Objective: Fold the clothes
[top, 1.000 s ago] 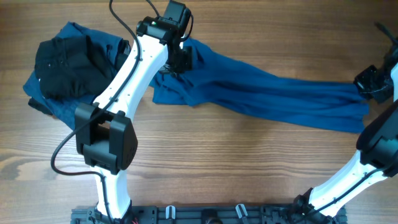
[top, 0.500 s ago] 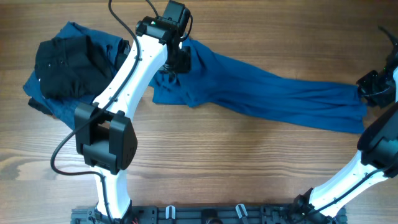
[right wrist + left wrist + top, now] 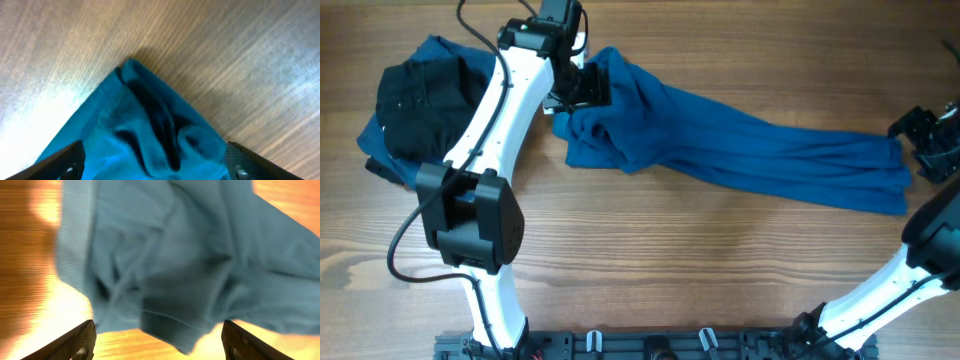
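Both claws, clenched a second ago, are letting go: the left claw [image 3: 160, 345] is hovering released over the blue shirt's [image 3: 740, 150] bunched end, just right of the dark pile [image 3: 420, 105]; the right claw [image 3: 155, 165] is released at the shirt's far-right end. That bunching is risking a lopsided fold.

A plain medium-blue shirt [image 3: 750, 155] is stretched from the black-fingered left gripper [image 3: 157, 335] to the black-fingered right gripper [image 3: 155, 157]. A ribbed band [image 3: 75, 235] of paler blue is seen just ahead of the left gripper. To that gripper's left, a black garment [image 3: 420, 95] is laid on darker blue cloth [image 3: 395, 155]. The table [image 3: 670, 265] is brown, streaked with wood grain. The arms [image 3: 510, 100] are white with black joints.
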### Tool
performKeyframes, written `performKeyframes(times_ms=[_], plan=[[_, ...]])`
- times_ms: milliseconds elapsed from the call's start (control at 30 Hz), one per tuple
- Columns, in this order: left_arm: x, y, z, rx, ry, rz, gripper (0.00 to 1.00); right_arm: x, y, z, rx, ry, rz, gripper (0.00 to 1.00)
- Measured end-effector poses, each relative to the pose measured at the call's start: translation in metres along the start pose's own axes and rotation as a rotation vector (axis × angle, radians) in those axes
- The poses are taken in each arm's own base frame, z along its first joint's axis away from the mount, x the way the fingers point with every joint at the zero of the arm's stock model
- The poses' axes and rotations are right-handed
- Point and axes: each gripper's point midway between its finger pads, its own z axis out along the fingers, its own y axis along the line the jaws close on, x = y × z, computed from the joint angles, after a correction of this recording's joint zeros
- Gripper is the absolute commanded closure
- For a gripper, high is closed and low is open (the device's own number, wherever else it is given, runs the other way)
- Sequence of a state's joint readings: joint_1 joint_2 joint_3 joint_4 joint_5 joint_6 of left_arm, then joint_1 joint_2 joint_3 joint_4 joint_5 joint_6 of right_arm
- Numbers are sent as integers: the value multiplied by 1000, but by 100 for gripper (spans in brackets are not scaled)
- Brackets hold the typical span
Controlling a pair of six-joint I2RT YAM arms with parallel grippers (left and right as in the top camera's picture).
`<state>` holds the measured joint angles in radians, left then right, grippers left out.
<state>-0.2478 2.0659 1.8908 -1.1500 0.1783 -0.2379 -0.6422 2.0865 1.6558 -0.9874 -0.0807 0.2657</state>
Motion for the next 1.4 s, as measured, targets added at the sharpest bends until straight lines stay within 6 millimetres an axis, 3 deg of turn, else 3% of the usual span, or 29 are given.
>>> performKeyframes(times_ms=[167,233,300,333,367,400,567,767,967,1100,1167,1400], plan=[[5,-18,-21,89,-10,35,10,-4,-16,-4,-99,16,-41,12],[4,-26,-51,120,-72,56,8,-6,-24,-5,-106,13,-53,12],[5,-35,-92,155,-158,79,4,-4,-22,-4,-122,19,-91,12],[6,-37,-103,164,-182,87,2,-1,-18,-3,-139,25,-122,12],[11,-43,-141,191,-265,109,1,2,-15,-1,-150,33,-150,11],[15,-46,-160,202,-306,123,1,5,-13,0,-158,37,-177,10],[46,-43,-216,203,-393,152,0,11,-17,8,-182,42,-287,10],[50,-36,-223,170,-411,147,0,34,-20,39,-219,133,-381,14],[43,-39,-227,179,-444,154,0,41,-3,40,-293,135,-462,38],[40,-40,-228,182,-456,156,0,51,14,45,-372,152,-509,81],[40,-40,-228,183,-457,156,0,53,15,47,-387,158,-512,96],[40,-40,-228,183,-457,156,0,47,5,48,-329,172,-368,96]])
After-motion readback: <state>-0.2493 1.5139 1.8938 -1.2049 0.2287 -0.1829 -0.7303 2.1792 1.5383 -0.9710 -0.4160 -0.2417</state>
